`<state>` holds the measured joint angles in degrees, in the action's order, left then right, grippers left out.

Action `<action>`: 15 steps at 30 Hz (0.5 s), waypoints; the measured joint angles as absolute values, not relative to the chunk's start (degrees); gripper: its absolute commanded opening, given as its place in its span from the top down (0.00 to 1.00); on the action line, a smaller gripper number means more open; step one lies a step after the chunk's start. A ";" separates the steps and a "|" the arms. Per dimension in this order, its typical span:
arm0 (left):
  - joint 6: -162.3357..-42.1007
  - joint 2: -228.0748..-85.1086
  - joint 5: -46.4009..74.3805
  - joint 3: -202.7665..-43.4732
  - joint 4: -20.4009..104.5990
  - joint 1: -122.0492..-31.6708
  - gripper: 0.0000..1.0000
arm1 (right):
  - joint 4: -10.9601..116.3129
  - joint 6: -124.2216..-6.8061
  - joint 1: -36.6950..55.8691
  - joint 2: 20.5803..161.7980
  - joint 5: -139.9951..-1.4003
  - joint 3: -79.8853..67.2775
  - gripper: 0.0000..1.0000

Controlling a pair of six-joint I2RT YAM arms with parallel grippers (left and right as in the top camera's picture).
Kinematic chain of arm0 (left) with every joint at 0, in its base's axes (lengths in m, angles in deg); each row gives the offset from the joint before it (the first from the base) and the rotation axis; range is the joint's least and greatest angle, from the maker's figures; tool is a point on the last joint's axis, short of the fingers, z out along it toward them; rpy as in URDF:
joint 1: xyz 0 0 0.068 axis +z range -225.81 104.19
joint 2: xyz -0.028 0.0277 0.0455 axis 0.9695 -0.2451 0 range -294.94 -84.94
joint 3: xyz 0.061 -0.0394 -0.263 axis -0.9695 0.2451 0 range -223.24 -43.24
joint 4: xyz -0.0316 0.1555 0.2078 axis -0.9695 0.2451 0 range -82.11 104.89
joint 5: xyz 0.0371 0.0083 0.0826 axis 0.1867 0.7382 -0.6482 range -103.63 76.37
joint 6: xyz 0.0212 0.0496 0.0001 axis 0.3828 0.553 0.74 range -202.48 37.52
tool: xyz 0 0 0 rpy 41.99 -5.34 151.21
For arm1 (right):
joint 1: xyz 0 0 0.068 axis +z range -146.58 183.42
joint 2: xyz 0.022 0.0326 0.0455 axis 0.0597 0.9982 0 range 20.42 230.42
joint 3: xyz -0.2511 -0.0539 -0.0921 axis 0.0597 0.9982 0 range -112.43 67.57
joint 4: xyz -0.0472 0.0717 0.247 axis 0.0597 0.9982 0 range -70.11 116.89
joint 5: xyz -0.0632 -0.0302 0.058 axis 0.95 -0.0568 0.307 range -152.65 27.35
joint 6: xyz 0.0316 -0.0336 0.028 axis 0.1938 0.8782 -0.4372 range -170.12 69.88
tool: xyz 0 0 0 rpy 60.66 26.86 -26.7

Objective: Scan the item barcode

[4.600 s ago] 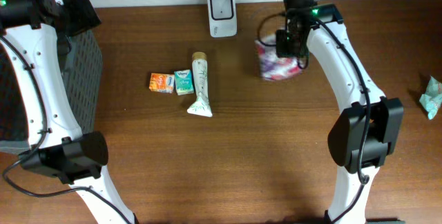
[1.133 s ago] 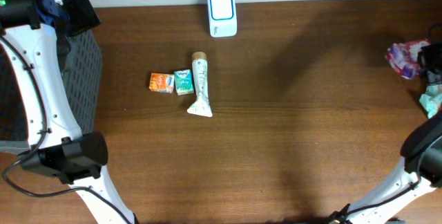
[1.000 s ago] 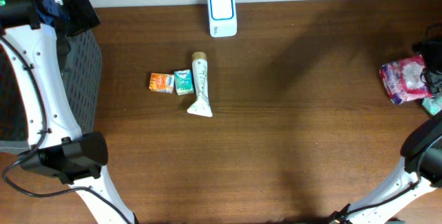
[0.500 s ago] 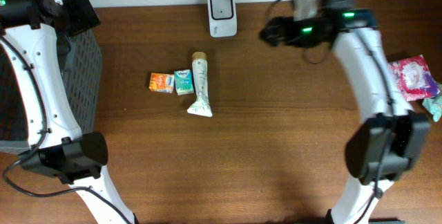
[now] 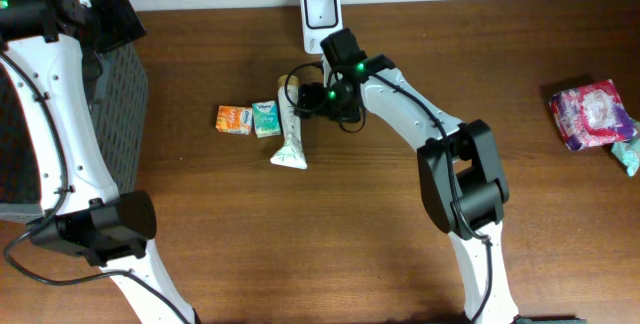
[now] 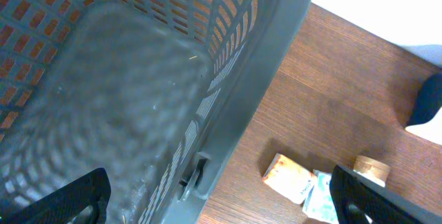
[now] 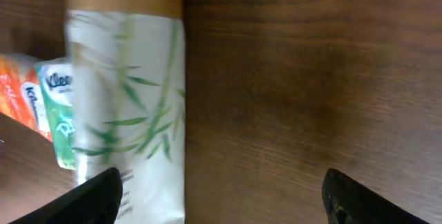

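The tube [image 5: 289, 124], white with a green bamboo print and a brown cap, lies flat on the counter [image 5: 400, 224], left of centre. Its cap points to the far side and its crimped end to the near side. Its barcode cannot be seen in any view.

The right claw [image 7: 221, 186] hangs low over the tube with its jaws wide apart and nothing between them gripped. In the wrist view the tube lies close by the left fingertip, and bare wood fills the rest of the gap. I cannot tell whether that fingertip touches the tube.

Just left of the tube is a small teal tissue pack [image 5: 265, 119], and an orange packet [image 5: 233, 119] lies next to that. The scanner [image 5: 320, 9] stands at the far edge of the counter, just beyond the tube's cap.

A pink packet [image 5: 590, 114] lies well apart at the right edge, beside a teal thing [image 5: 630, 154]. The pictures do not show whether either has been scanned.

The left claw [image 6: 221, 193] is spread open and empty above the rim of the grey basket [image 6: 138, 79] at the far left.

As for this tube, the task looks barely begun. It is on the counter, not grasped and not presented to the scanner. Left to do, by my judgement: centre the jaws on the tube, close on it, lift it, and turn it so its code faces the scanner window.
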<state>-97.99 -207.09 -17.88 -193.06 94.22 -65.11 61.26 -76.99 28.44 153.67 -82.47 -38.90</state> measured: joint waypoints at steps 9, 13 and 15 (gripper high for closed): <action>-97.99 -207.09 -17.88 -193.06 94.22 -65.11 0.01 | 59.81 -77.91 28.44 154.48 -91.41 -39.32 0.13; -97.99 -207.09 -17.88 -193.06 94.22 -65.11 0.01 | 59.64 -77.10 28.57 154.48 -92.30 -39.60 0.13; -97.99 -207.09 -17.88 -193.08 94.22 -65.11 0.01 | 59.64 -77.01 29.51 154.63 -91.28 -39.62 0.19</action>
<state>-97.99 -207.09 -17.88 -193.08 94.22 -65.11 59.64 -77.01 29.51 154.63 -91.28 -39.62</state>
